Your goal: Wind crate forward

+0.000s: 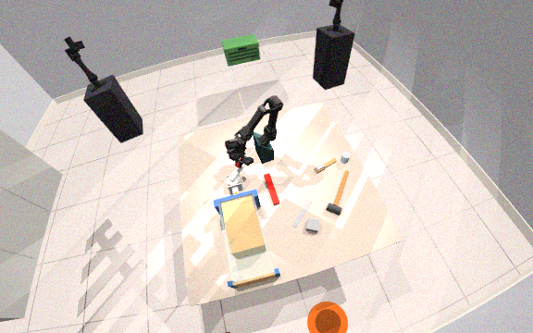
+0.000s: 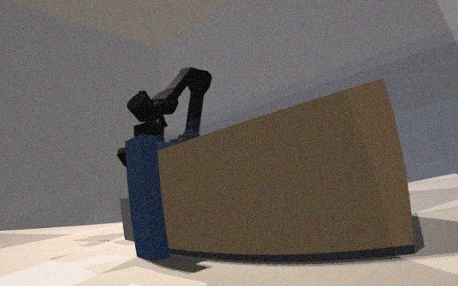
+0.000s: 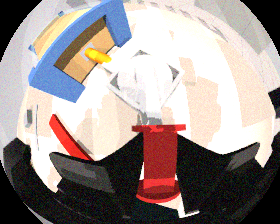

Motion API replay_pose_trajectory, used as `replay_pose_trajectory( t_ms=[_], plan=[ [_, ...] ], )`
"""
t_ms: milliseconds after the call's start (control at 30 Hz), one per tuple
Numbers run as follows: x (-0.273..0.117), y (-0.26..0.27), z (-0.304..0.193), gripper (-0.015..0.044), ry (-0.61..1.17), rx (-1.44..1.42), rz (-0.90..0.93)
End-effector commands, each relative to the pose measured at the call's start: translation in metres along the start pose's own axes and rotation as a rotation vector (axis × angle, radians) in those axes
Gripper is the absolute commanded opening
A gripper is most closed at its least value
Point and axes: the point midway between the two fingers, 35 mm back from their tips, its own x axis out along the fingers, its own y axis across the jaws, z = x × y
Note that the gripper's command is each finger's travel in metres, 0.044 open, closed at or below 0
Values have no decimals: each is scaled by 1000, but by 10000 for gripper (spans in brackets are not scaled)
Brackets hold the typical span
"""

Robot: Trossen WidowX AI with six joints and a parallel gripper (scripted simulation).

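Note:
The tan crate (image 1: 243, 227) (image 2: 285, 175) (image 3: 79, 58) sits flat in the clear-panelled cubby. Its front end lies close behind the blue frame (image 1: 236, 199) (image 2: 145, 199) (image 3: 64, 83) at the mouth; I cannot tell if they touch. An orange strap (image 3: 98, 55) runs from the crate toward the pale winch (image 1: 235, 182) (image 3: 147, 86), which stands just in front of the frame. My gripper (image 1: 240, 162) (image 3: 157, 185) hangs over the winch and is shut on the red grip of the winch handle (image 3: 157, 156). The handle's other end meets the top of the winch.
A red flat bar (image 1: 271, 189) (image 3: 66, 137) lies right of the winch. A hammer (image 1: 339, 191), a small wooden-handled tool (image 1: 325, 166), a white cylinder (image 1: 345, 157), a pale strip (image 1: 302, 214) and a grey block (image 1: 313, 225) lie farther right. Two black pedestals (image 1: 114, 108) (image 1: 332, 55) stand behind.

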Motion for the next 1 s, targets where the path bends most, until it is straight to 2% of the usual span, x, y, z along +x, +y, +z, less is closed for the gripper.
replay_pose_trajectory(
  t_ms=[0, 500, 633, 833, 967],
  plan=[
    [0, 0, 0, 53, 0, 0, 0],
    [0, 0, 0, 440, 0, 0, 0],
    [-7, 0, 5, 440, -1, 0, 0],
    [-57, 2, 28, 440, -3, 0, 3],
    [-59, 2, 29, 440, -3, 0, 3]
  ],
)
